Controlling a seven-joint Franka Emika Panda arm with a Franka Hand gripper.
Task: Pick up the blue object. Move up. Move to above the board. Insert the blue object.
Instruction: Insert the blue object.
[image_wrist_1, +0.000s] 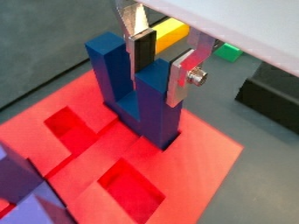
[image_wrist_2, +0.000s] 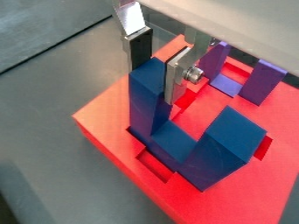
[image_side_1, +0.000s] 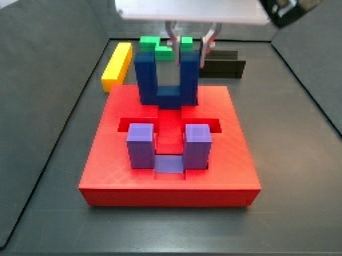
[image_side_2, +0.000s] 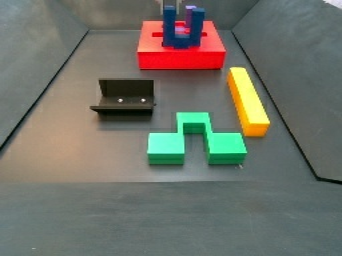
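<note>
over the board (image_side_1: 107, 170), pincer (image_wrist_1: 162, 63) on blue object (image_wrist_1: 135, 92)

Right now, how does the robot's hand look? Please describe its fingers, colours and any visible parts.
The hand, over the board, has two flat silver plate fingers with dark pads on their inner faces. A small round silver screw sits on the side of one finger in a wrist view. Above the fingers there is a pale grey-white housing, seen in a side view. No cables or markings are visible.
</note>
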